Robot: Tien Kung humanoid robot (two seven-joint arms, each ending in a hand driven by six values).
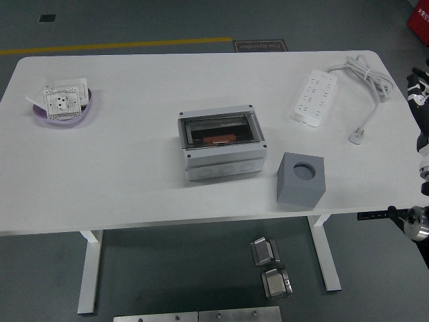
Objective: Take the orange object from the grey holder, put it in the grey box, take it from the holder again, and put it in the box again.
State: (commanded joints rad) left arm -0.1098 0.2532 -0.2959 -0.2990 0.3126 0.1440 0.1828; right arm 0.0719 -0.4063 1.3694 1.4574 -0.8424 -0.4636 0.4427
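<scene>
You are looking at the orange object [218,140] lying in the box [221,145]; the holder [299,179] is sitting empty. The right robot hand [421,100] is waiting at the desk [134,168] edge, fingers unreadable; next needs a refilled holder

White table [134,174] bears grey box [221,144], grey holder [300,179].

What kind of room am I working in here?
Probably a lab or workshop test bay: a white height-adjustable table on a grey floor with a yellow floor line, metal parts lying underneath, and a power strip on top.
</scene>
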